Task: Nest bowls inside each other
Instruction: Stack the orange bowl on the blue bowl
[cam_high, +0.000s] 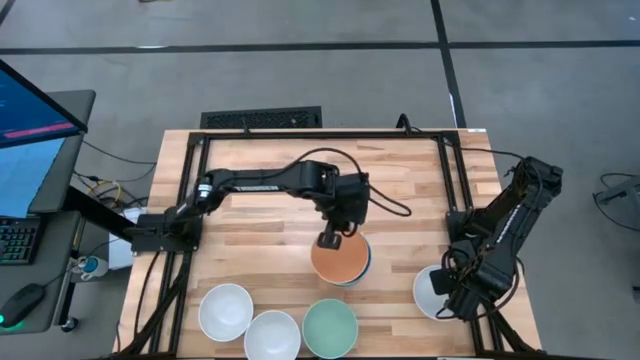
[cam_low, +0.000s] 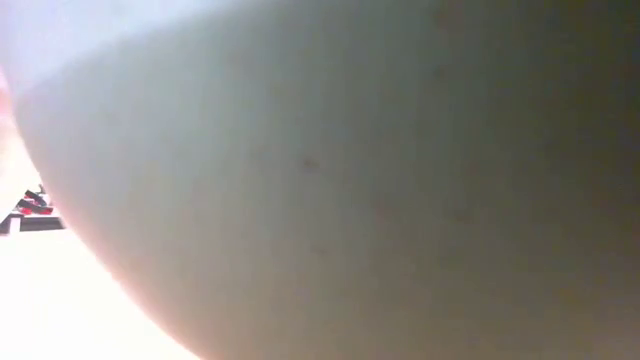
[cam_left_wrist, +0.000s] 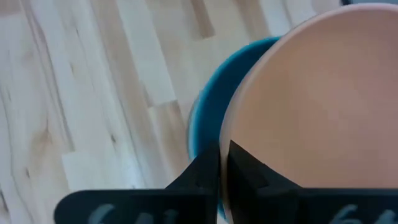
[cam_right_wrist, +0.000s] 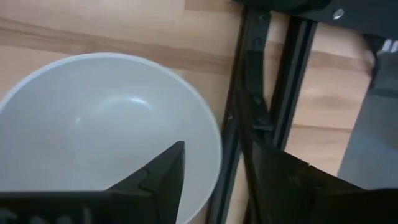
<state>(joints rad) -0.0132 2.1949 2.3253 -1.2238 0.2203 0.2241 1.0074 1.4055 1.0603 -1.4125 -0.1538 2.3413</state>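
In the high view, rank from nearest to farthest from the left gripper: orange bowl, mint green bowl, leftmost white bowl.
From the left gripper:
1. Orange bowl, directly under it, fingers on its rim.
2. Mint green bowl, at the near edge.
3. Leftmost white bowl, front left.

Both arms matte black, six-joint, boxy link segments w/ rounded joint housings. Left black arm has faint white lettering along its long link; black cable loops over its wrist. Right black arm draped in black cable bundles. Left dark two-finger gripper: flat angular black fingers. Right dark two-finger gripper: same wedge-shaped black fingers.
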